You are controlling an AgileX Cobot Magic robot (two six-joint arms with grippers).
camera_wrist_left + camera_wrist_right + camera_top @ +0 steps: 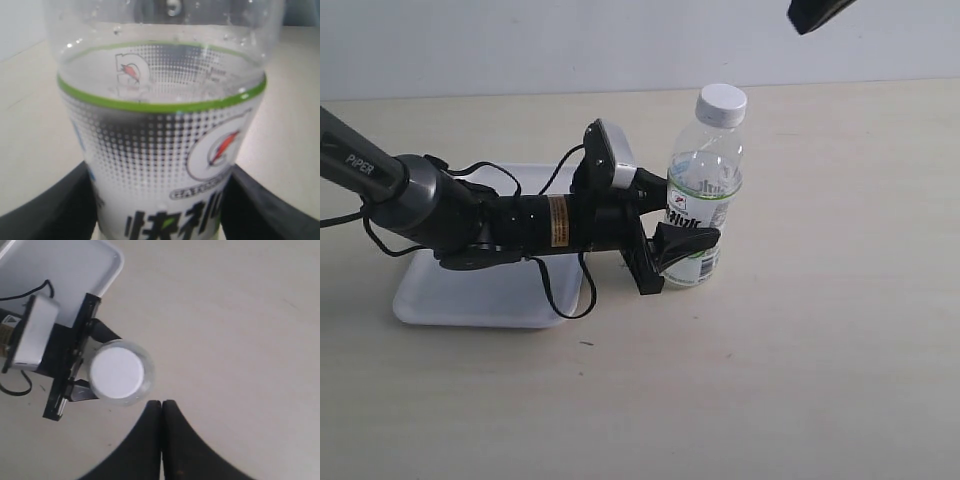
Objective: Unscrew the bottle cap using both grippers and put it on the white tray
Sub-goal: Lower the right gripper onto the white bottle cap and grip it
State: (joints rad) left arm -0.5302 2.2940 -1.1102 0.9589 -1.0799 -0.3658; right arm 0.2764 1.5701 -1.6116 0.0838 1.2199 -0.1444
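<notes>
The bottle (703, 195) stands upright on the table, its white cap (721, 103) screwed on top. My left gripper (682, 243) is shut on the bottle's labelled lower body, one finger on each side (55, 205). The label fills the left wrist view (165, 150). My right gripper (161, 404) hangs high above the bottle, shut with nothing in it; from there the cap (117, 371) shows from above, just beside the fingertips. Only a black tip of the right gripper (817, 12) shows at the exterior view's top edge. The white tray (460, 295) lies beneath the left arm.
The left arm (430, 205) with its cables stretches over the tray. The tray's corner (107, 267) also shows in the right wrist view. Bare beige tabletop (820, 350) surrounds the bottle to the right and front.
</notes>
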